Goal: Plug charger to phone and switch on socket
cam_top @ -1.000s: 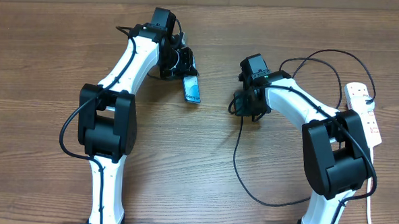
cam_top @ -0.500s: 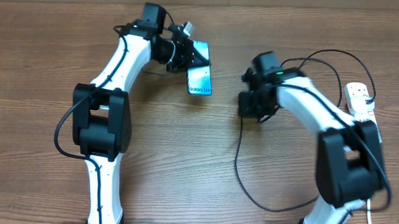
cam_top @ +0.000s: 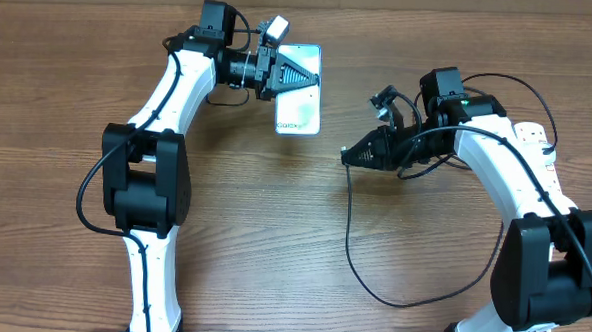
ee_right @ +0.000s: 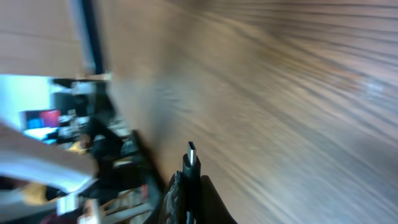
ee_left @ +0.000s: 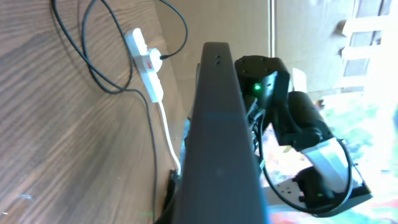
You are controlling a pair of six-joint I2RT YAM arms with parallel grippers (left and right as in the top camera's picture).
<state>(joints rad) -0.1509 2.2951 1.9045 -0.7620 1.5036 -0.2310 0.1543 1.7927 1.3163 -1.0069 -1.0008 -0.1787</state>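
Observation:
In the overhead view my left gripper (cam_top: 298,77) is shut on the phone (cam_top: 298,114) and holds it off the table, its pale turquoise screen facing up. In the left wrist view the phone's dark edge (ee_left: 217,124) fills the middle. My right gripper (cam_top: 355,155) points left toward the phone, a gap apart, shut on the charger's plug (ee_right: 191,155), whose metal tip sticks out past the fingers. The black charger cable (cam_top: 351,238) hangs from it and loops over the table. The white socket (cam_top: 531,133) lies at the far right, partly under the right arm.
The cable loop (cam_top: 410,303) lies on the table near the front, right of centre. The left wrist view shows the socket (ee_left: 144,59) with its thick white cord (ee_left: 166,134) and the right arm (ee_left: 273,93) behind the phone. The right wrist view is blurred.
My left gripper has lifted the phone off the table and carried it away and to the right, turning its screen up. My right gripper has turned and now points left with the plug.

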